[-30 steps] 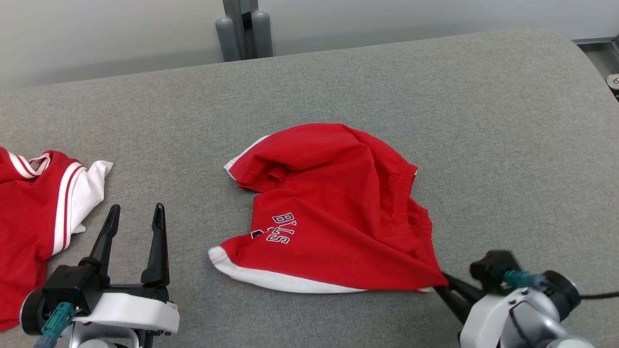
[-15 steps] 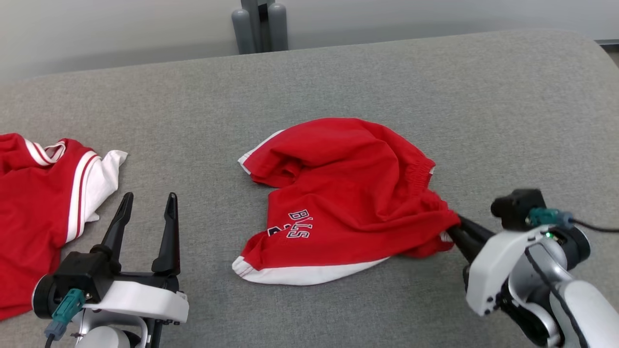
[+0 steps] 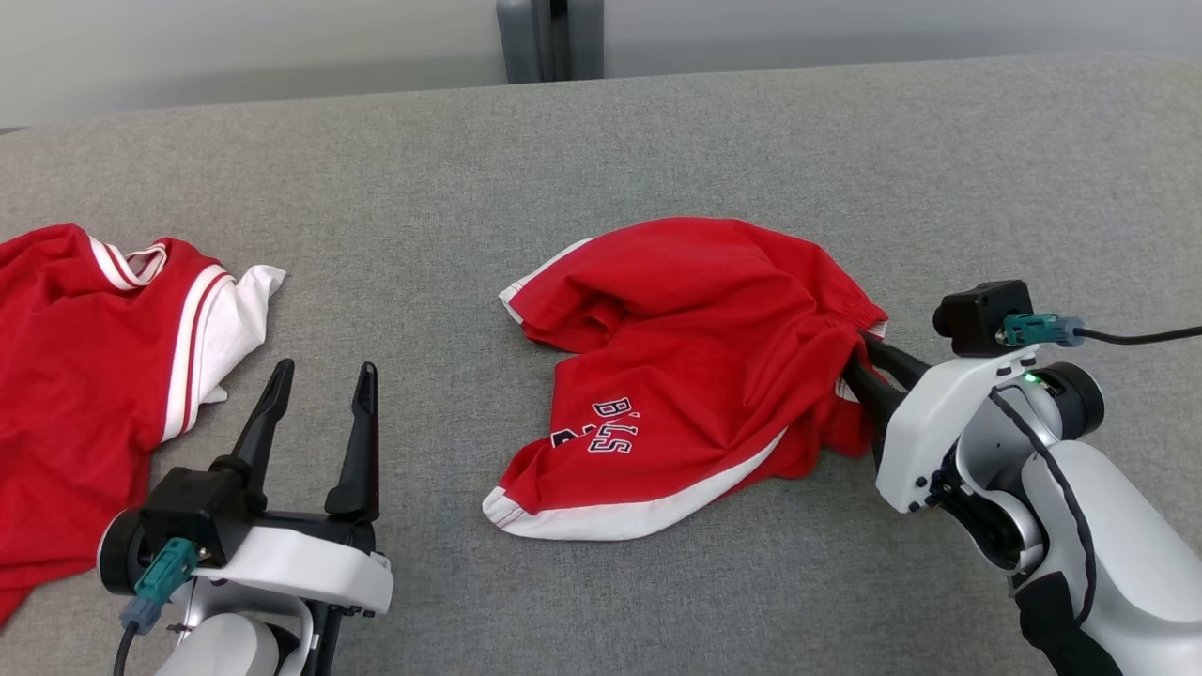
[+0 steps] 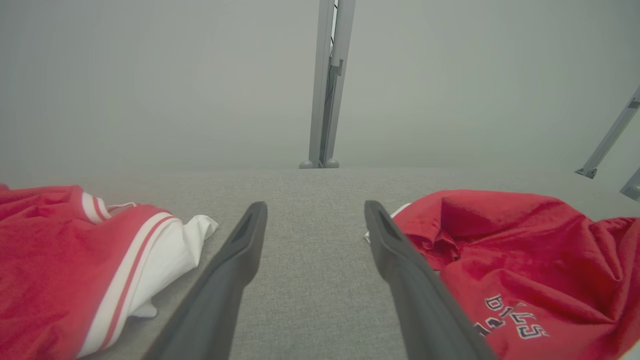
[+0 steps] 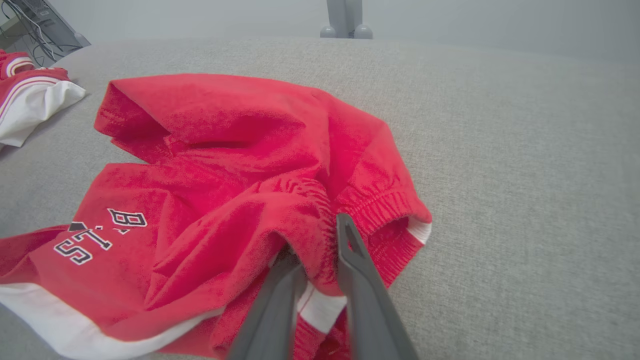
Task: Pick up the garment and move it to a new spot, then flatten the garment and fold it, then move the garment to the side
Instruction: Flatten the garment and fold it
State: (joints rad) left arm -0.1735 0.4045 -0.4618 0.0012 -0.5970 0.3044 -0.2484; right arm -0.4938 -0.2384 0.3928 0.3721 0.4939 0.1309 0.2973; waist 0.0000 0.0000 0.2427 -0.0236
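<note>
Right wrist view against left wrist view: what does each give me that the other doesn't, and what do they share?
Right wrist view: the right gripper, with a fold of the shorts at the elastic waistband between its fingers. Whether it pinches the cloth is unclear.
Left wrist view: the left gripper, open and empty, pointing across bare grey padding between the two garments.
Shared: the red shorts with their lettering, the red-and-white jersey, the padding and the grey post.
</note>
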